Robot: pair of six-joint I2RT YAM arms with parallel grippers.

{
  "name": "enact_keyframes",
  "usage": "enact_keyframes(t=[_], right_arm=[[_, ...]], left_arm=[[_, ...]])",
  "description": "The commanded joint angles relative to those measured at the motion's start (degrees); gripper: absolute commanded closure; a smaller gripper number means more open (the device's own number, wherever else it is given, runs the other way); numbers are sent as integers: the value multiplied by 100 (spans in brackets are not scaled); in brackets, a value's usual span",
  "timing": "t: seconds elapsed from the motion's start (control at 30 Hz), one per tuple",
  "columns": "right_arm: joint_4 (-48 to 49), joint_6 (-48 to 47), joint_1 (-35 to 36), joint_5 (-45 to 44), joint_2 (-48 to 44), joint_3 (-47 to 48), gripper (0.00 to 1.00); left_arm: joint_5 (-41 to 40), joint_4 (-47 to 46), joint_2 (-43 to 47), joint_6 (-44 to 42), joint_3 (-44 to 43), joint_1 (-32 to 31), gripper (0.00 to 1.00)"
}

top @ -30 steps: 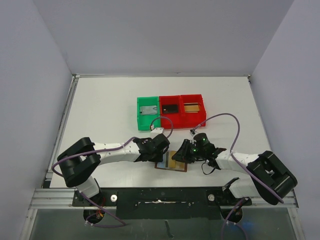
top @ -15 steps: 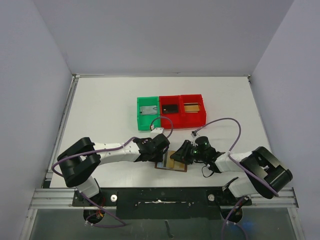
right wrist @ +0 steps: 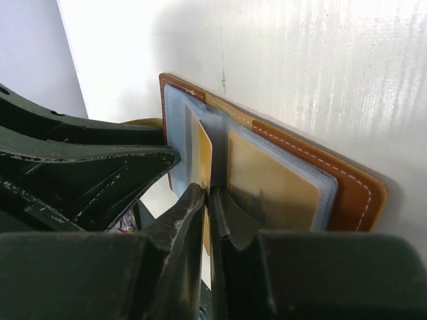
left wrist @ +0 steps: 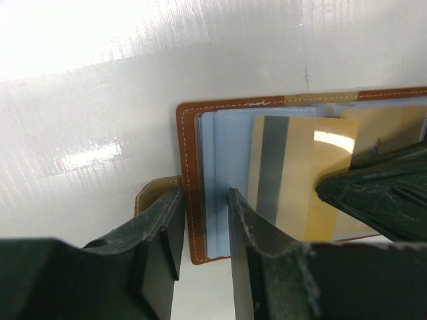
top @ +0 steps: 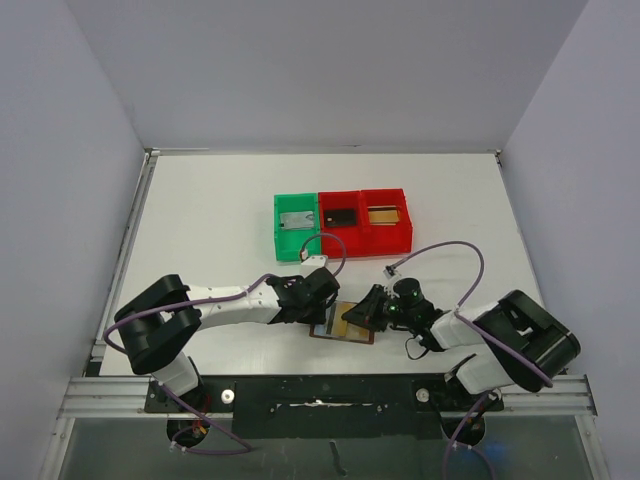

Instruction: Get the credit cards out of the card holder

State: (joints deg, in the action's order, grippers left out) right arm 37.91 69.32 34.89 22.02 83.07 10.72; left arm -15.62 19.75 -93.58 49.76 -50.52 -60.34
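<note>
Now versus before: the right arm [top: 480, 330] has shifted only slightly, with its gripper turned a little and at the same height. The left arm, holder and bins lie as they did.
Left arm [top: 225, 300]: stretched low across the table toward the right, forearm almost flat.
Left gripper [left wrist: 203, 197]: at the holder's left end.
Left jaws: slightly apart, straddling the holder's stitched brown border. One finger is over a tan tab [left wrist: 155, 195] outside it, the other over the blue pocket. I cannot tell whether they grip anything.
Holder [left wrist: 185, 167]: lying open on the table near its front edge, between the two grippers, blue-grey pockets up.
Card [left wrist: 293, 180]: gold with a dark stripe, partway out of a pocket and lying over the holder. Its right end is hidden under the right gripper.
Right gripper [right wrist: 207, 193]: tilted down into the holder's fold from the right, close to the left gripper.
Right jaws: almost pressed together, pinching the gold card's edge between the blue pockets.
Bins: one green [top: 296, 248] and two red [top: 365, 240], in a row touching each other, farther back and well apart from the holder.
Cables [top: 470, 262]: purple, looping above each wrist.
</note>
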Motion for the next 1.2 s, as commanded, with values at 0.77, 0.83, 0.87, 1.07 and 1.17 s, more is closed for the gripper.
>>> enact_keyframes(t=[0.77, 0.83, 0.87, 1.07, 1.17], right_arm=[[-1848, -623, -317, -128, -1117, 224, 92], [-1855, -629, -318, -135, -1109, 216, 92], [-1869, -631, -318, -131, -1109, 219, 92], [-1896, -621, -324, -150, -1144, 223, 92], [-1841, -622, -325, -110, -1120, 220, 92]], left_arm=[[836, -631, 1112, -134, -68, -56, 59], [1308, -1273, 1084, 40, 250, 42, 61], [1451, -1501, 1016, 145, 409, 92, 63], [1717, -1911, 435, 312, 670, 191, 76], [1679, -1999, 187, 385, 791, 192, 83]])
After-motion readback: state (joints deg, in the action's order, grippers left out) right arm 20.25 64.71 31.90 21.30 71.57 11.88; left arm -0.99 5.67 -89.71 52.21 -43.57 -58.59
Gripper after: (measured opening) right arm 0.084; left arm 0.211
